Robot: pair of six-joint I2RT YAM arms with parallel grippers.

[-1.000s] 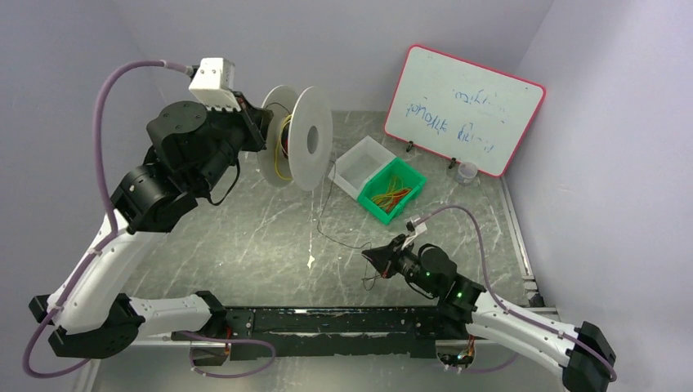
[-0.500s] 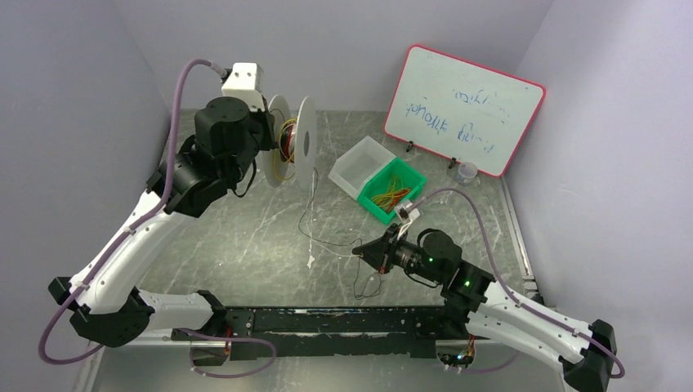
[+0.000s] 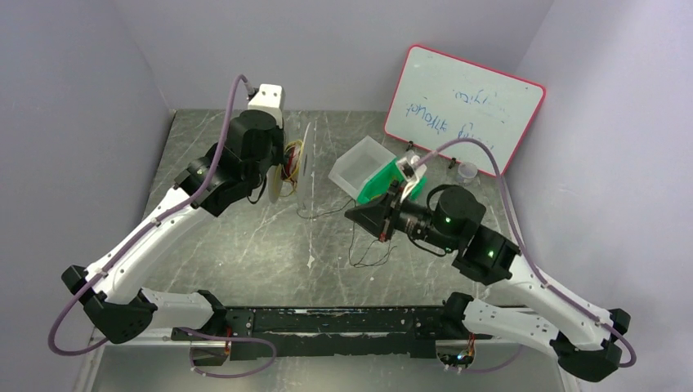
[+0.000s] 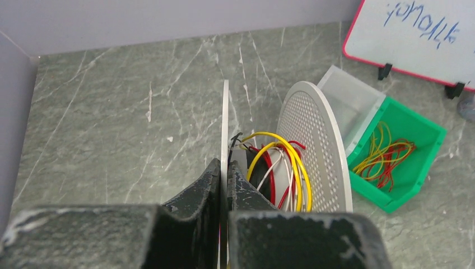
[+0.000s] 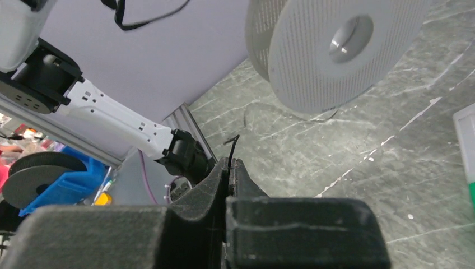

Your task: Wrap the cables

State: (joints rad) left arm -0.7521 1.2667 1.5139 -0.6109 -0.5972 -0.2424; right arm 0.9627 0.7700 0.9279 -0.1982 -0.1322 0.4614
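Pale lavender walls (image 3: 343, 49) (plain) enclose grey-veined table (image 3: 245, 237).

Spool (image 3: 296, 167) left of bins (image 3: 358, 167), cables (image 4: 392, 154) in the right one, whiteboard (image 3: 462, 106) behind

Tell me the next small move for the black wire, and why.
Probably the left gripper, clamped on the rim of the spool, should turn it a little: the black wire pinched in the right gripper hangs slack, looping onto the table.
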